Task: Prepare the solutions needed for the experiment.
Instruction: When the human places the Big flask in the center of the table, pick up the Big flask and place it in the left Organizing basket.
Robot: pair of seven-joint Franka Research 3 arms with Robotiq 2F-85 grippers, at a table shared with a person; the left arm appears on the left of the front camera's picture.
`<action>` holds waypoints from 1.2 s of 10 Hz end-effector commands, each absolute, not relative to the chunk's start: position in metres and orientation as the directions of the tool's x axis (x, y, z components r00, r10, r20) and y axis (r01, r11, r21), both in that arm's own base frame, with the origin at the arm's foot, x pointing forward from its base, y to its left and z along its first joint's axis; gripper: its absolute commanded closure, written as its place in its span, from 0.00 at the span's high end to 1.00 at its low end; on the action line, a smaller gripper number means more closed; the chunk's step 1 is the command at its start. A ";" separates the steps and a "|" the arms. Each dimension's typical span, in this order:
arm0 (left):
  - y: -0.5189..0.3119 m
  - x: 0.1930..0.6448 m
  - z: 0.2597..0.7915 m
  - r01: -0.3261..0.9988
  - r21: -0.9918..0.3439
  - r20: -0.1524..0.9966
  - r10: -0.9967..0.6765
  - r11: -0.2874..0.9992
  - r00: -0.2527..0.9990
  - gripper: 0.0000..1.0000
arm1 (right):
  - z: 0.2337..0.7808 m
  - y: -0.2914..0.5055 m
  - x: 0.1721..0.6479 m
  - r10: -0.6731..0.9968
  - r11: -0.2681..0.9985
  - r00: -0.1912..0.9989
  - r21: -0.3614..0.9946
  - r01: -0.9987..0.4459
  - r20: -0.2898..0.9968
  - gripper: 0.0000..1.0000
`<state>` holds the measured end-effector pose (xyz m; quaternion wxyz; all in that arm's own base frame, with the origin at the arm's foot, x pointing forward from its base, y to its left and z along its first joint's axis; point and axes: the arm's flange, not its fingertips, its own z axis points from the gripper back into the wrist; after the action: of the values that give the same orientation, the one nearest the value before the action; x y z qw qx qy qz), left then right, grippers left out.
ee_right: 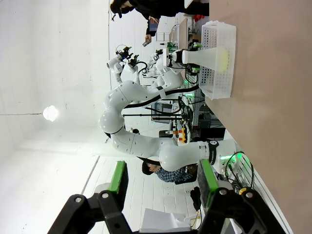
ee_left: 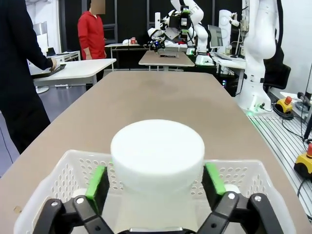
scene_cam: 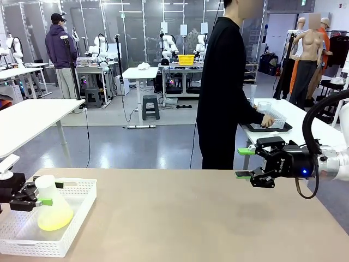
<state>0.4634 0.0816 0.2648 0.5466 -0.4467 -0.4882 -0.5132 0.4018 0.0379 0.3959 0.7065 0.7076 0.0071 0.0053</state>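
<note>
The solutions are a shallow layer of pale yellow-green liquid (scene_cam: 54, 220) at the bottom of a frosted white conical flask (scene_cam: 50, 204). The flask stands in a white perforated basket (scene_cam: 73, 236) at the table's near left. My left gripper (scene_cam: 39, 195) is shut on the flask's neck just under its white cap (ee_left: 157, 148), with a green pad (ee_left: 97, 181) on each side. My right gripper (scene_cam: 244, 162) hovers above the table's right side, open with nothing between its fingers. In the right wrist view the flask (ee_right: 207, 56) and liquid (ee_right: 224, 57) sit far off in the basket (ee_right: 220, 83).
The brown tabletop (scene_cam: 185, 218) stretches bare between basket and right gripper. A person in black stands beyond the far edge, hands (scene_cam: 267, 120) at clear containers on a black tray (scene_cam: 256, 129) on a white side table.
</note>
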 end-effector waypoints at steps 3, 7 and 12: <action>0.090 0.464 0.273 0.995 0.012 0.990 -0.143 0.103 0.003 1.00 | 0.396 0.038 0.401 0.021 -0.003 1.000 1.000 -0.009 0.009 0.73; 0.092 0.464 0.269 0.993 0.025 0.992 -0.128 0.111 -0.010 1.00 | 0.396 0.038 0.401 0.021 -0.003 1.000 1.000 -0.009 0.009 0.73; 0.092 0.464 0.269 0.993 0.025 0.992 -0.128 0.111 -0.010 1.00 | 0.396 0.038 0.401 0.021 -0.003 1.000 1.000 -0.009 0.009 0.73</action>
<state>0.4656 0.0924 0.2680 0.5572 -0.4307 -0.5036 -0.5005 0.4018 0.0379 0.3959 0.7066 0.7076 0.0071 0.0053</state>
